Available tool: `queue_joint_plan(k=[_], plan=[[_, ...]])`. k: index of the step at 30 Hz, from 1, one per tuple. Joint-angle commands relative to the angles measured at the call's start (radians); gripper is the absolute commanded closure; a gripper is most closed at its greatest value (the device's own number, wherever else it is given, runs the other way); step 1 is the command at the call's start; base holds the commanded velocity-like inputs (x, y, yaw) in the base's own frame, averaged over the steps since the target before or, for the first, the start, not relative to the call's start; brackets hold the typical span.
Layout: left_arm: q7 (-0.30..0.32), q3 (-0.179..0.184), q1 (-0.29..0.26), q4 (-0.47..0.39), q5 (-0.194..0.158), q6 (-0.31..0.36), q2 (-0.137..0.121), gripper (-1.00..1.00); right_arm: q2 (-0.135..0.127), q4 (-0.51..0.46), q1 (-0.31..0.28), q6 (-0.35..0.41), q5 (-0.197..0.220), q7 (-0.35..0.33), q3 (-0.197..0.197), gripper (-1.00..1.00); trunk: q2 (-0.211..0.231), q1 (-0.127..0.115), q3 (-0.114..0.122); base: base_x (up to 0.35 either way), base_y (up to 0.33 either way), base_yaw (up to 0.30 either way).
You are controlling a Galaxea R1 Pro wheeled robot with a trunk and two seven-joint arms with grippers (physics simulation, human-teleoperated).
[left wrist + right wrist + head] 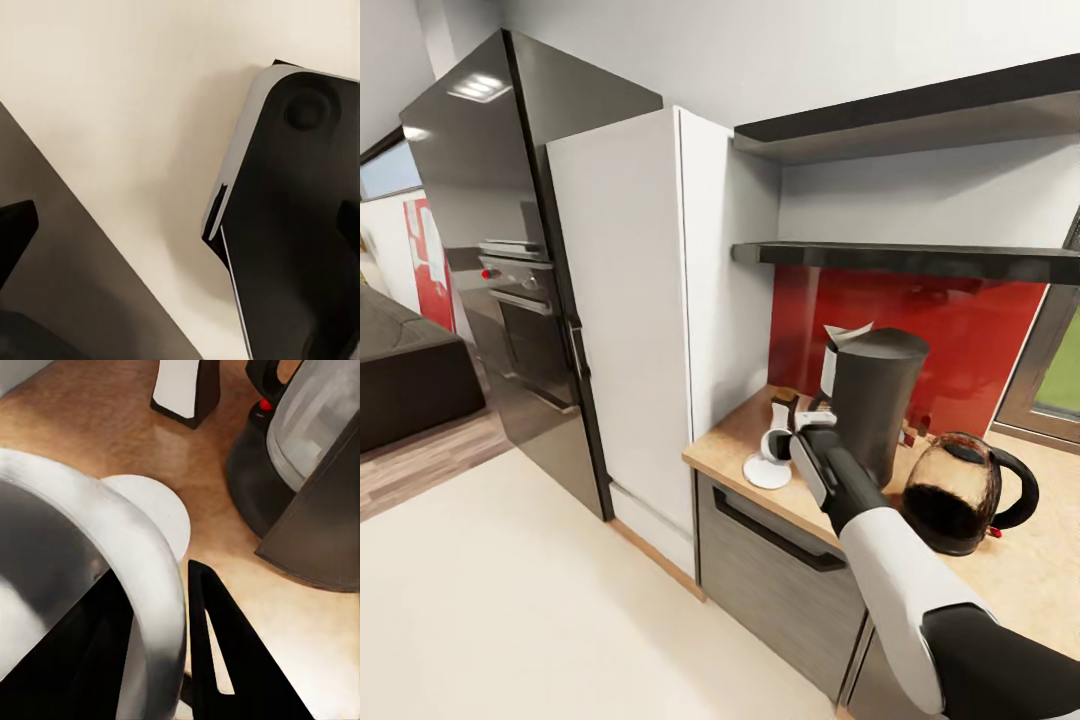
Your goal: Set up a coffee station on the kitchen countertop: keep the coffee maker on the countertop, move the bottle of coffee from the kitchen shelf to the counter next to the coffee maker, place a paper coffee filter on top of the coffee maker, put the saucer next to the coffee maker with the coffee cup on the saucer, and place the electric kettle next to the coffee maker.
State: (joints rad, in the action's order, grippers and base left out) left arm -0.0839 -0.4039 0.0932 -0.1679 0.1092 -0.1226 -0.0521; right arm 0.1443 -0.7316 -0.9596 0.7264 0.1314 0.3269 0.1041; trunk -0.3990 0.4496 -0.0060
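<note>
The right arm [900,570] reaches forward from the lower right of the head view, white sleeve and dark wrist, ending over the near edge of the kitchen countertop [1050,580], a light-wood worktop above dark-grey cabinet fronts [780,560]. In the right wrist view the right gripper [157,630] pinches the rim of the coffee cup [112,585], one black finger [225,652] outside the white wall and the other inside. The cup hangs tilted just above the saucer [161,514], a small white plate lying flat on the wood; whether they touch cannot be told. In the head view the cup [776,443] and saucer [767,471] sit at the counter's left end.

Just behind stands the coffee maker [875,405], a tall dark-grey cylinder, with the paper coffee filter [847,333] showing white at its top edge. To its right is the electric kettle [965,495], clear glass holding something dark in its lower part, black loop handle turned right, red switch low down. A small bottle of coffee [185,390], white label on a dark body, stands farther back.

Behind the counter a red glossy splashback [960,330] rises to the kitchen shelf [920,260], a thin black board with a like one above. Left of the counter stand a white tall cabinet [630,320] and a dark fridge unit [490,230] on a pale floor [510,620].

The left wrist view shows that floor and a white-edged dark robot part [292,217]; the left claw's state cannot be told
</note>
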Motion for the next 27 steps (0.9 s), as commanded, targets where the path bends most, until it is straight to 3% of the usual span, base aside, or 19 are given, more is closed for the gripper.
queue_joint_plan(k=[1, 10, 20, 27], plan=[[-0.002, -0.006, 0.0, 0.0, 0.01, -0.002, 0.001, -1.0, 0.0, 0.01, 0.0, 0.002, 0.01, 0.008, 0.004, 1.0, -0.001, 0.0, -0.001, 0.0, 0.0, -0.006], [-0.002, -0.005, 0.0, 0.009, 0.012, -0.002, -0.001, -1.0, 0.003, 0.082, 0.0, 0.002, 0.01, 0.007, 0.002, 1.0, -0.001, 0.0, -0.001, 0.012, 0.0, -0.001], [-0.002, -0.003, 0.0, 0.011, 0.013, 0.0, -0.001, -1.0, 0.003, 0.121, 0.0, 0.002, 0.01, 0.007, 0.002, 1.0, -0.001, 0.0, -0.001, 0.263, 0.0, 0.0], [-0.002, -0.003, 0.002, 0.011, 0.013, 0.0, -0.001, -1.0, 0.003, 0.157, 0.0, 0.002, 0.01, 0.007, 0.001, 1.0, -0.001, 0.0, -0.001, 0.065, 0.0, 0.0]])
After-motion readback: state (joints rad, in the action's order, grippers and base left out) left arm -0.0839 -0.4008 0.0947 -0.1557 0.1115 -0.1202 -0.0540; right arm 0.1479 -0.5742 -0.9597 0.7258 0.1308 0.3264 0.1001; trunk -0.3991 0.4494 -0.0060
